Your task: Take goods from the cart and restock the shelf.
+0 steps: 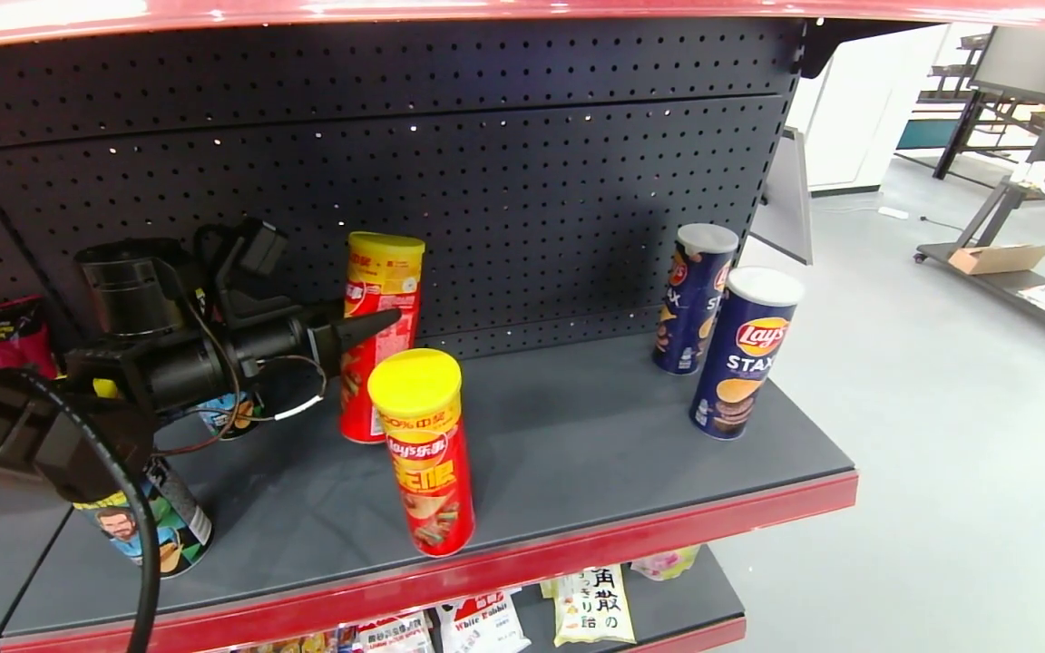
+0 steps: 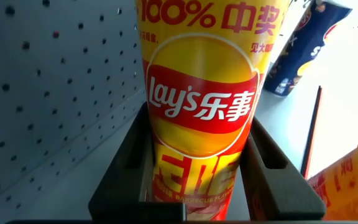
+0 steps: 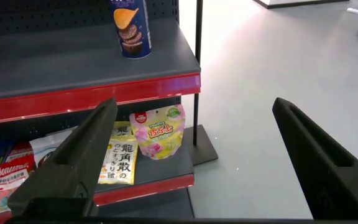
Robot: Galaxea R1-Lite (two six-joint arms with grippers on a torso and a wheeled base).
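Clamped with left tool (image 1: pixel 376 328): rear red can (image 1: pixel 384 272), gripped at mid-height, upright, base seemingly down on the shelf (image 1: pixel 577 435) — likely for lining up behind the yellow-lidded can (image 1: pixel 423 453) just in front. Right tool (image 3: pixel 193 104) spread wide, unloaded, low, facing the snack bags (image 3: pixel 157 130). Blue cans (image 1: pixel 745 354) well apart, rightward. Red-and-yellow label (image 2: pixel 197 106) facing the wrist camera; print left unread.

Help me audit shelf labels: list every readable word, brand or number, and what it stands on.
"Lay's" and "STAX": front blue can.
"100%中奖" and "Lay's乐事": rear red can.
"Lay's乐事": front red can.
"角散": snack bag on the lower shelf.
Rear blue can: its lettering is turned partly away, not readable.
Small print on the cans and the other lower-shelf bags: too small or blurred.
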